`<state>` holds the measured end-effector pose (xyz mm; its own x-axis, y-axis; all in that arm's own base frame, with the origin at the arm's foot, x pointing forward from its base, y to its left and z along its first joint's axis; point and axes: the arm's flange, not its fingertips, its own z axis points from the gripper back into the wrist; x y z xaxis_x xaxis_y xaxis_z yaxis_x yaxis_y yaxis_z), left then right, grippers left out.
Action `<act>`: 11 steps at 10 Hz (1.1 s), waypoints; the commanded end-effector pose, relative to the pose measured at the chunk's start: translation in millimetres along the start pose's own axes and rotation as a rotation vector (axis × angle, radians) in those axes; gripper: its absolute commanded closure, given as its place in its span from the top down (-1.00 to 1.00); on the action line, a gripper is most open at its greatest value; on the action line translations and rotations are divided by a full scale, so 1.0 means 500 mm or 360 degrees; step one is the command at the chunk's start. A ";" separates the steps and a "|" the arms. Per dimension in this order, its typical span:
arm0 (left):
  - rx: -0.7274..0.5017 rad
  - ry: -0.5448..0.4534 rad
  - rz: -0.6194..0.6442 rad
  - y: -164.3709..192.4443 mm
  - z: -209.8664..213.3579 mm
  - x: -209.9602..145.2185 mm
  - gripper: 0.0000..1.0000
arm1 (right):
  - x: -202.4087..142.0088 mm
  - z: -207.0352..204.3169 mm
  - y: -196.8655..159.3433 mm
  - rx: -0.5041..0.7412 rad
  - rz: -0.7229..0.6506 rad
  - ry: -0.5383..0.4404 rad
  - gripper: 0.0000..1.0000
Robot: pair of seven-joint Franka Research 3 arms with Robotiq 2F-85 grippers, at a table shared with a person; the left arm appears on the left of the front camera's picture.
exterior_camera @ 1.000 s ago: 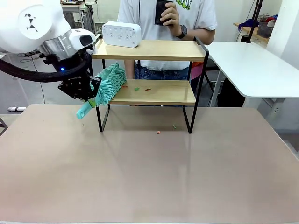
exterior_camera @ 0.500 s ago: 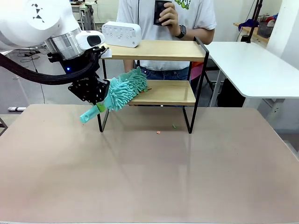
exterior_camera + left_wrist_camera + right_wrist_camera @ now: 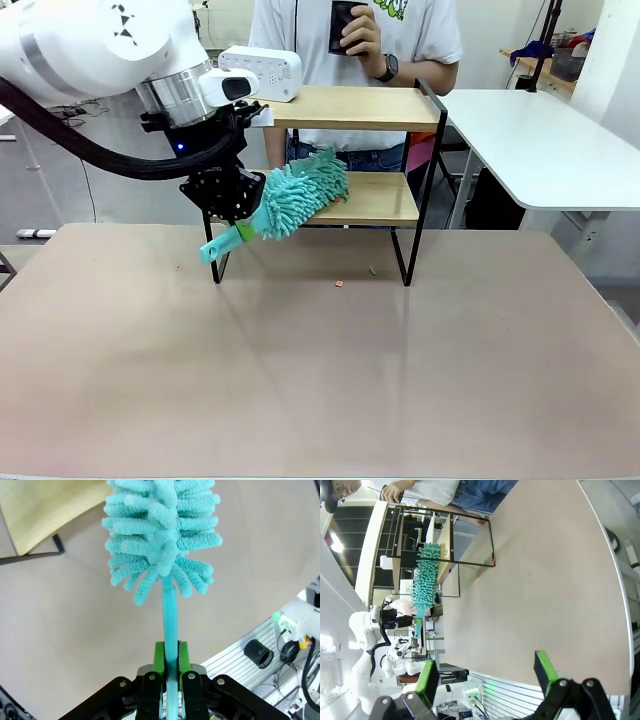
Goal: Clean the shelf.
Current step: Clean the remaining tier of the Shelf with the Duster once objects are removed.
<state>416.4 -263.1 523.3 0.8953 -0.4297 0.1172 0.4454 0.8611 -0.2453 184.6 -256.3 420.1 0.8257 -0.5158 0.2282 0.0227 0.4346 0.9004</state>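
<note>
Now left pincer [image 3: 171, 654] clenched on thin teal handle of fluffy duster [image 3: 305, 190] at wooden shelf [image 3: 350, 107]; right pincer [image 3: 486, 672] spread wide.

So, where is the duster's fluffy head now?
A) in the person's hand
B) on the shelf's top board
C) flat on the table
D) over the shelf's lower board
D: the duster, gripped by its handle in the left gripper, reaches over the lower board of the shelf.

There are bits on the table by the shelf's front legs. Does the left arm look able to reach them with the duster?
Probably yes. The left claw is shut on the duster, and the bits lie on bare table between the front legs of the shelf, with nothing blocking.
</note>
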 end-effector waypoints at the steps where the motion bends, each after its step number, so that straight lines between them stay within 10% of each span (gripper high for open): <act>1: -0.0019 0.0134 -0.0289 -0.005 0.013 -0.004 -0.75 | 0.002 -0.001 0.002 0.0030 0.0042 -0.0021 1.00; 6: -0.0152 0.0682 -0.1319 0.028 0.061 -0.090 -0.75 | 0.002 -0.001 0.002 0.0030 0.0042 -0.0021 1.00; 11: -0.0294 0.0387 -0.1298 0.122 0.152 -0.207 -0.75 | 0.002 -0.001 0.002 0.0030 0.0042 -0.0021 1.00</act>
<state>370.4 -168.0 568.7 0.2418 -0.9692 0.0462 0.9153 0.2120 -0.3423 184.4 -256.5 419.6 0.8258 -0.5165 0.2265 0.0236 0.4329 0.9011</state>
